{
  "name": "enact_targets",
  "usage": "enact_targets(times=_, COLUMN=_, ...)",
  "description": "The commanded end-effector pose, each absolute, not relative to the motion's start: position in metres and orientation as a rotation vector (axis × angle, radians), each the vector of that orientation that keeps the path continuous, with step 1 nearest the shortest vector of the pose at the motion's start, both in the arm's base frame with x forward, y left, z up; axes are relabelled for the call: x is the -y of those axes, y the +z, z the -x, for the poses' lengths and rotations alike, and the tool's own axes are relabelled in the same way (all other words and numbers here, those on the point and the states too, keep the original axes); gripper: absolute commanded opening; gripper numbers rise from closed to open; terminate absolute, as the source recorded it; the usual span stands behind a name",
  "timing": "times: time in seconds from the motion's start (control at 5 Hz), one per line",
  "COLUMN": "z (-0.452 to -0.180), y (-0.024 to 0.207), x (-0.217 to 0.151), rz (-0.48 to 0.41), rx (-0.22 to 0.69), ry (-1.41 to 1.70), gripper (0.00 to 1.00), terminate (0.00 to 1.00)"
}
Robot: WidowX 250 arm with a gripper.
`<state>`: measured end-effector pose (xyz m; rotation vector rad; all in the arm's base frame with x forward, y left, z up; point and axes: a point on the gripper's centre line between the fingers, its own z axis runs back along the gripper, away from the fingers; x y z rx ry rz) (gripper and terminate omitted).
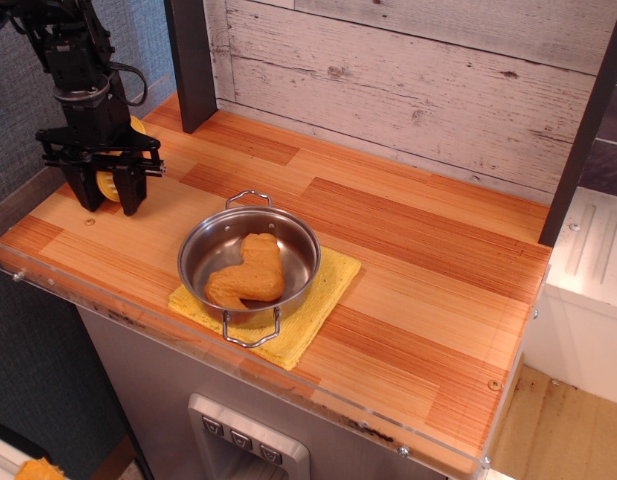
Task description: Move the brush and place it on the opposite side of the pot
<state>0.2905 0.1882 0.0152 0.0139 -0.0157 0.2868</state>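
The yellow brush [107, 184] lies at the far left of the wooden counter, mostly hidden between my black gripper's fingers. My gripper [109, 196] points straight down over it, and its fingers have closed in against the brush's head. The shiny steel pot [216, 247] with two wire loop handles stands to the right of the brush, on a yellow square cloth [326, 292]. An orange-brown lumpy food piece [249, 273] lies inside the pot.
A dark post [191, 60] stands behind the brush at the back left. A whitewashed plank wall [408, 80] runs along the back. A clear acrylic strip [188, 345] edges the counter's front. Bare wood [438, 280] lies to the right of the pot.
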Motion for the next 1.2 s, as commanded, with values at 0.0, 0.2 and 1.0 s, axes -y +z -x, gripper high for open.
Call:
enact_targets(times=0.0, z=-0.293, y=0.083, x=-0.151, rz=-0.019, rx=0.153, ry=0.183, gripper=0.0, terminate=0.0)
enact_targets(times=0.2, z=-0.302, y=0.097, x=-0.103, rz=0.005, rx=0.176, ry=0.091, gripper=0.0, terminate=0.0)
enact_targets(times=1.0, z=-0.348, y=0.077, x=0.067, rz=-0.009, rx=0.134, ry=-0.063, gripper=0.0, terminate=0.0)
